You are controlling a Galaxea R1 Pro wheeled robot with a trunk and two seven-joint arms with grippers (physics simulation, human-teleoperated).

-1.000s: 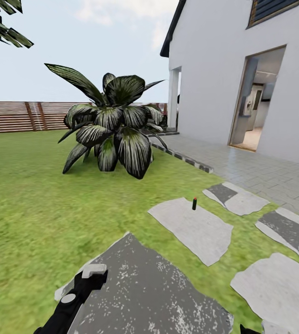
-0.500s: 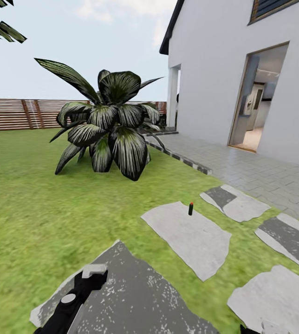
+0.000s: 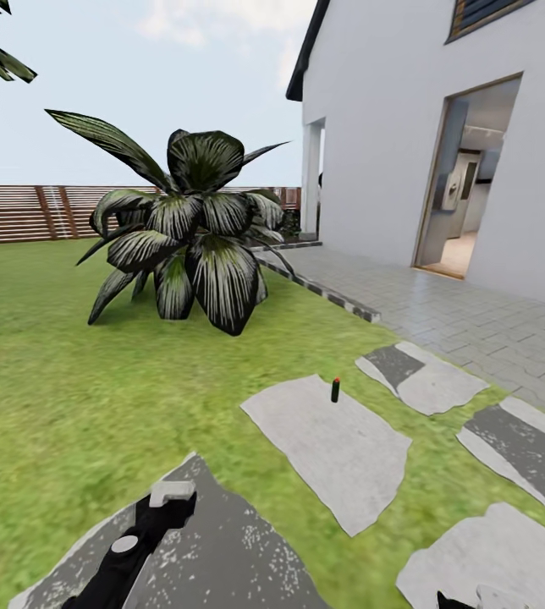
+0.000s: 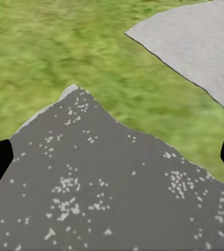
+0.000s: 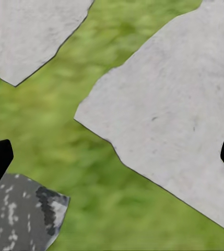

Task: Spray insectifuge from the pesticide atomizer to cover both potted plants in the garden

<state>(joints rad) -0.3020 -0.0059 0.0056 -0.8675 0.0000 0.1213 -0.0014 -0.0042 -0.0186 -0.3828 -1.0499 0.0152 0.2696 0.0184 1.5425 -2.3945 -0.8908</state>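
The black left gripper [image 4: 112,157], fingers spread wide and empty, hangs over a dark speckled stepping stone [image 4: 101,188]. The right gripper [image 5: 112,154] is likewise agape above grass. Ahead, the slim dark green pesticide atomizer [image 3: 335,389] stands upright on a pale grey flagstone [image 3: 327,444]. It is probably light, rigid and easily toppled; grasp mid-body.

Slatted wooden fence [image 3: 19,213], matt speckled grey stepping stones [image 3: 327,440], smooth white-plastered house wall [image 3: 374,127], glossy streaked leaves [image 3: 213,279].

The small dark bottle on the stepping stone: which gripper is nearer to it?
Neither clearly. The bottle stands ahead; the left gripper is low left, the right gripper low right.
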